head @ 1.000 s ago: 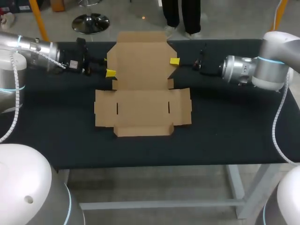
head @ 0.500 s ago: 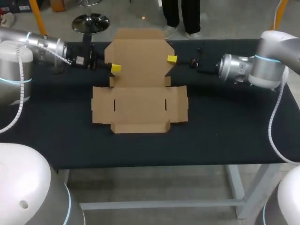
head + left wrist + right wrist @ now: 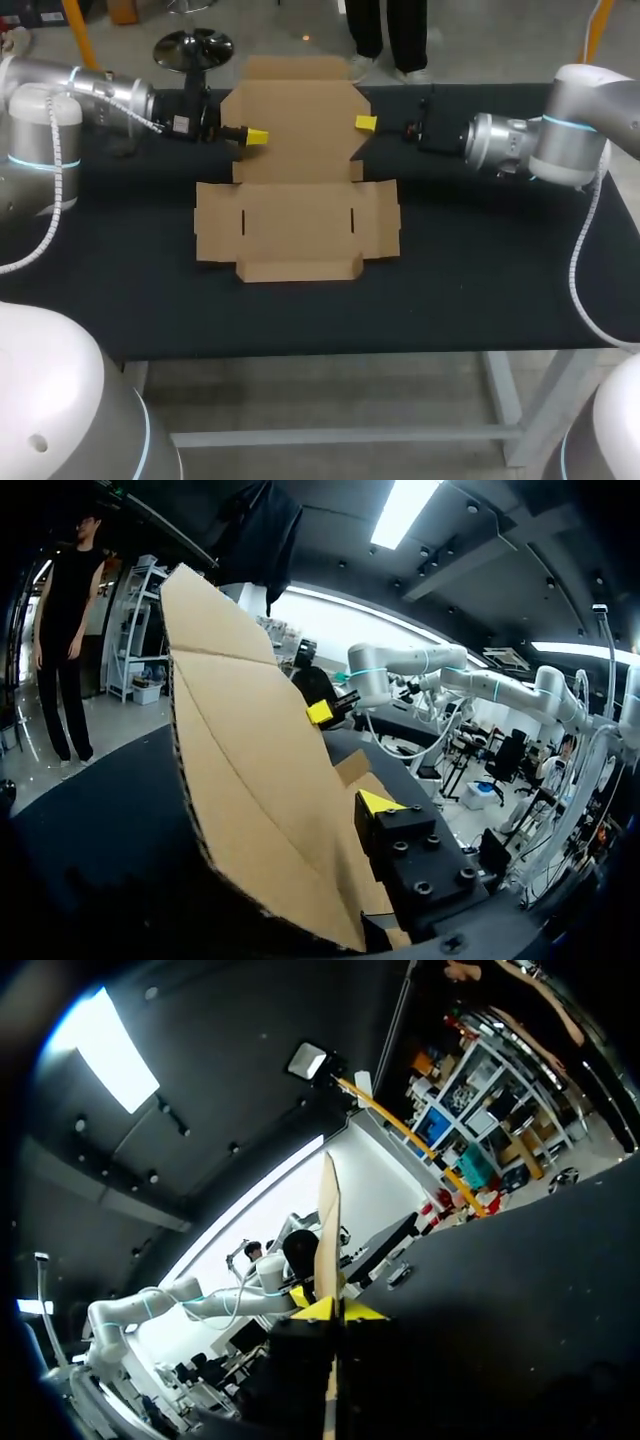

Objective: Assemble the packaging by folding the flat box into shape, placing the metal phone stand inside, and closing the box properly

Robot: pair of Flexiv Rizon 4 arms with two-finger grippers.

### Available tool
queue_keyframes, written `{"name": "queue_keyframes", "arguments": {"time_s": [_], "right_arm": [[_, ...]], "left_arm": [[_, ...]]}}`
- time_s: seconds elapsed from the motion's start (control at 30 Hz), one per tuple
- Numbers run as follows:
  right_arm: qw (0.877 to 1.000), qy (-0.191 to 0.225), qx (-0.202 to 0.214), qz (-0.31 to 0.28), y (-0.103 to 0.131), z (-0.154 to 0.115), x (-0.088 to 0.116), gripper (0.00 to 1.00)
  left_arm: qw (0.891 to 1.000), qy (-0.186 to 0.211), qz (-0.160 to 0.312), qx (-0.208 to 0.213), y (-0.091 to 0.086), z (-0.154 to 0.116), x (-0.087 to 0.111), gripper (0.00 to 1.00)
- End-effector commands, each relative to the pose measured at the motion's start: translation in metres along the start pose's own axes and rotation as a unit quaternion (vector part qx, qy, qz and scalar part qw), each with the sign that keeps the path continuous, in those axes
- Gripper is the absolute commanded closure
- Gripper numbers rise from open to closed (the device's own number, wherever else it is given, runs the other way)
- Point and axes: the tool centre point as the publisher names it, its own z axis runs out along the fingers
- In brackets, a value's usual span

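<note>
Two arms meet at the far end of the flat brown box (image 3: 297,225), which lies open in the middle of the black table (image 3: 480,270). The right gripper (image 3: 366,123) is clamped tight on the right edge of the far flap (image 3: 295,150). The left gripper (image 3: 255,136) sits at the flap's left edge, but I cannot tell if it is squeezing. The flap tips up off the table.

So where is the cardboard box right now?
In the head view the box sits unfolded at the table's middle, its far panel between the left arm and the right arm.
</note>
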Motion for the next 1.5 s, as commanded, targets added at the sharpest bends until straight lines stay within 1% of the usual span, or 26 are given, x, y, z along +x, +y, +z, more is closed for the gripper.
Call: {"name": "queue_keyframes", "arguments": {"time_s": [0.03,0.23,0.3,0.47,0.83,0.97,1.1,1.13,1.5], "right_arm": [[1.0,0.016,0.002,-0.004,0.0019,0.0013,-0.0038,1.0],[1.0,0.019,0.004,-0.009,0.0034,0.0019,-0.0019,1.0],[1.0,0.019,0.003,-0.009,0.0036,0.0019,-0.0017,1.0],[1.0,0.02,0.002,-0.011,0.0039,0.0019,-0.0015,1.0],[1.0,0.022,0.002,-0.015,0.0038,0.0046,0.0005,1.0],[1.0,0.022,0.002,-0.016,0.0035,0.0056,0.0012,1.0],[1.0,0.022,0.002,-0.017,0.0038,0.0058,0.0026,1.0],[1.0,0.022,0.002,-0.018,0.0039,0.0056,0.0029,1.0],[0.999,0.026,0.001,-0.019,0.0029,0.0054,0.0058,1.0]], "left_arm": [[0.999,0.033,0.0,0.002,-0.0005,0.0005,-0.008,0.55],[0.999,0.032,0.001,0.009,-0.0016,0.0,-0.0103,0.63],[0.999,0.032,0.001,0.009,-0.002,0.0004,-0.0106,0.64],[0.999,0.033,0.003,0.013,-0.0026,0.0009,-0.0106,0.67],[0.999,0.038,0.01,0.018,-0.0054,0.0024,-0.0093,0.68],[0.999,0.039,0.011,0.019,-0.0053,0.0035,-0.0089,0.73],[0.999,0.04,0.011,0.02,-0.0053,0.0038,-0.0088,0.98],[0.999,0.04,0.011,0.02,-0.0052,0.0039,-0.0087,1.0],[0.999,0.044,0.016,0.024,-0.0037,0.0031,-0.0071,1.0]]}}
